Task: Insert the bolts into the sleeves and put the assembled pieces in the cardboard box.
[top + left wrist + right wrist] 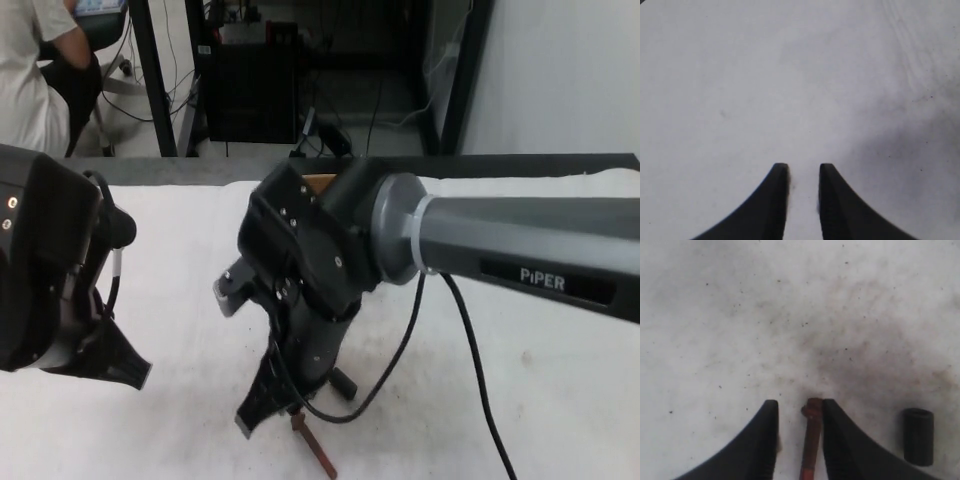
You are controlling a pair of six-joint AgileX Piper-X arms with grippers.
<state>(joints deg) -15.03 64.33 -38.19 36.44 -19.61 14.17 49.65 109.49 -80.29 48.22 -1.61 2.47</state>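
A rusty bolt (811, 440) lies on the white bench between the fingers of my right gripper (799, 402). It rests against one finger, with a gap to the other. The gripper is open and points down at the bench (275, 415), and the bolt's shaft (312, 447) sticks out below it. A short black sleeve (918, 436) lies flat just beside the gripper, apart from the bolt (343, 382). My left gripper (804, 165) hangs over bare bench at the left (130, 372). Its fingers are a little apart with nothing between them.
A bit of brown cardboard (320, 184) peeks out behind the right arm's wrist. The right arm's cable (470, 360) trails over the white bench cover (180, 260). The bench's far edge runs along dark racks at the back. A seated person is at the far left corner.
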